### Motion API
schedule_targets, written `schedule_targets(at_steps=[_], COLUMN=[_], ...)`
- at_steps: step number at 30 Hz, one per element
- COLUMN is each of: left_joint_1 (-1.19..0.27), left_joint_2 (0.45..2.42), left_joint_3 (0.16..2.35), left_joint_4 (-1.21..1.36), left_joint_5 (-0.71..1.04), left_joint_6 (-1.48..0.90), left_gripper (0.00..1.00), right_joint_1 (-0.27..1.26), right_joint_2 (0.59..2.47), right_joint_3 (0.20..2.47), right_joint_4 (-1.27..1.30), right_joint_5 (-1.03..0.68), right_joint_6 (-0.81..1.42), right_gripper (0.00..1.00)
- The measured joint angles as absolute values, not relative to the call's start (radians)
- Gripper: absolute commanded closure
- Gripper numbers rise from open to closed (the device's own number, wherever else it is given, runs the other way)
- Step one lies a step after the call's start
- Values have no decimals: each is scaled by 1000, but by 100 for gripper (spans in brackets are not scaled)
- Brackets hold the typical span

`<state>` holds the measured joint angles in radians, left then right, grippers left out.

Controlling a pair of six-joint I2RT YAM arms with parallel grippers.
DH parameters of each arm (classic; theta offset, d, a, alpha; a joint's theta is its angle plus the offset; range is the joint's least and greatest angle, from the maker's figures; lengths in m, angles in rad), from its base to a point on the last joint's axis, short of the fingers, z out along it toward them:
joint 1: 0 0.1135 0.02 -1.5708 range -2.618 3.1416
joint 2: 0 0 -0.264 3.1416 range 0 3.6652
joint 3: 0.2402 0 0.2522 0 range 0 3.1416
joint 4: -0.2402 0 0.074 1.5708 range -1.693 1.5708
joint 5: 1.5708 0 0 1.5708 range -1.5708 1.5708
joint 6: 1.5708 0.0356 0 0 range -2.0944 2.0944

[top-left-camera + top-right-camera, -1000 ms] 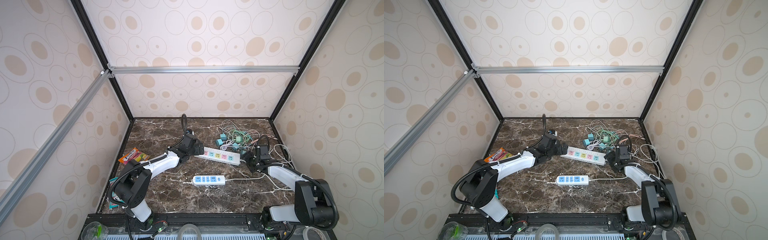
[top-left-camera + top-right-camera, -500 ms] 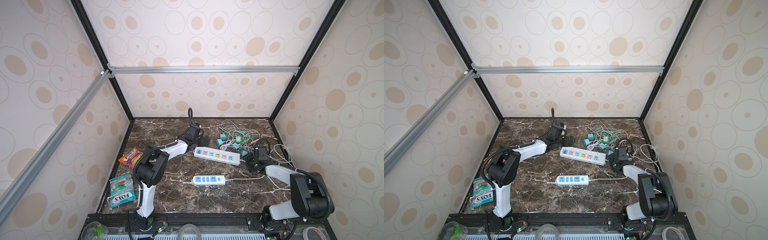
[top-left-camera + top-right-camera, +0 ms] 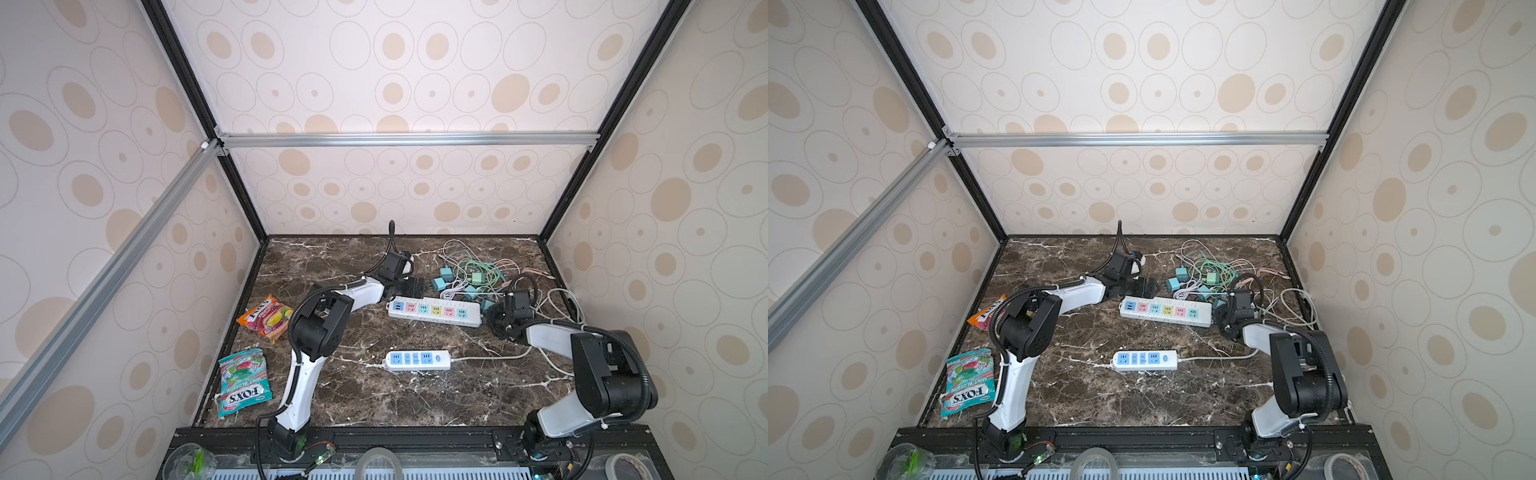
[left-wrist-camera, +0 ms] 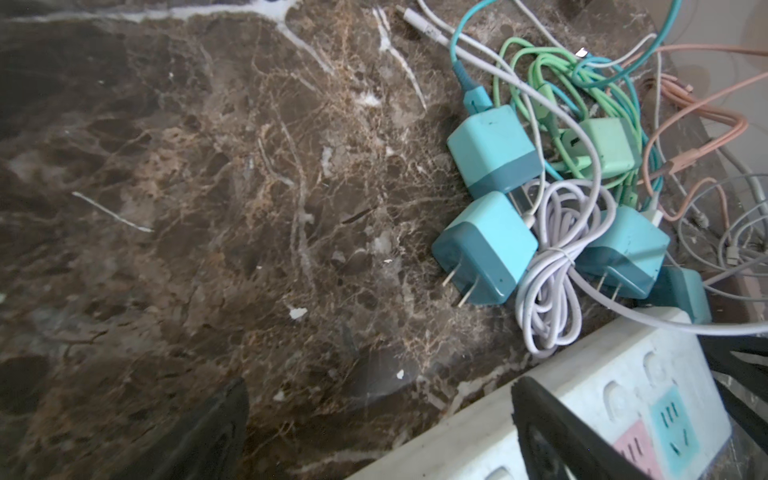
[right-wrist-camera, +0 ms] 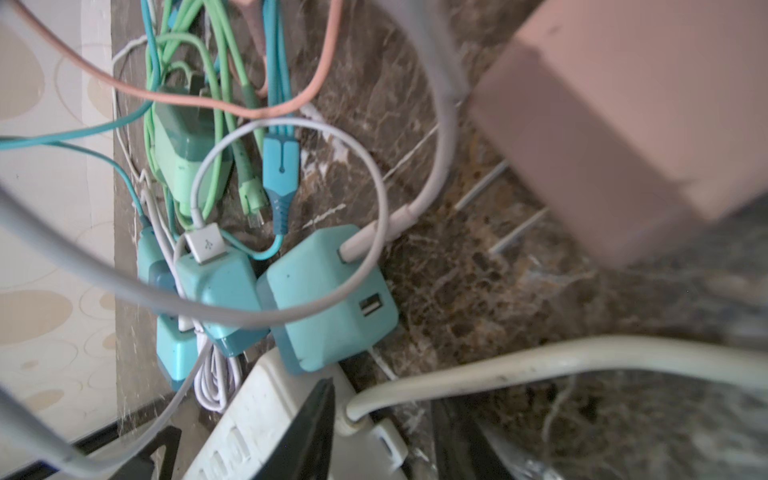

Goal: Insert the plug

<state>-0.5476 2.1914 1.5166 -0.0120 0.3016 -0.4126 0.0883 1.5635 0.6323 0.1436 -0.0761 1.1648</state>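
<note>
left hand (image 3: 415, 286) farther out, wide open

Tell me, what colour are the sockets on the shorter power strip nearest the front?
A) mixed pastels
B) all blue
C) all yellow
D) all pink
B: the shorter power strip shows only blue socket faces; the pastel mix is on the longer strip behind it.

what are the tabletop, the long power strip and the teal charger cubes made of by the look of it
Tabletop: polished brown marble or a marble-print laminate, judging by the white veins and faint sheen.
Long power strip: white moulded plastic, slightly grubby, with pastel socket faces.
Teal charger: matte plastic with rounded edges; its prongs look like bare metal.
</note>
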Motion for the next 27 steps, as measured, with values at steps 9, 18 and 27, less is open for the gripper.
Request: schedule_targets(at_steps=[9, 18, 27], left_joint_1=[-548, -538, -506], left_joint_2=[2041, 1880, 1840], left_joint_3=[1242, 1013, 984], left_joint_4=[89, 134, 115], left_joint_5=[344, 284, 199], left_joint_6=[-393, -405, -396], left_gripper=[2, 2, 2], right_joint_1=[158, 311, 458], right_joint_2=[1593, 1615, 1589], right_joint_3=[646, 683, 639], right_joint_4=[158, 130, 174], right_joint_5=[-138, -112, 15], right_joint_6=[1110, 1112, 1295], right_gripper=[72, 70, 69])
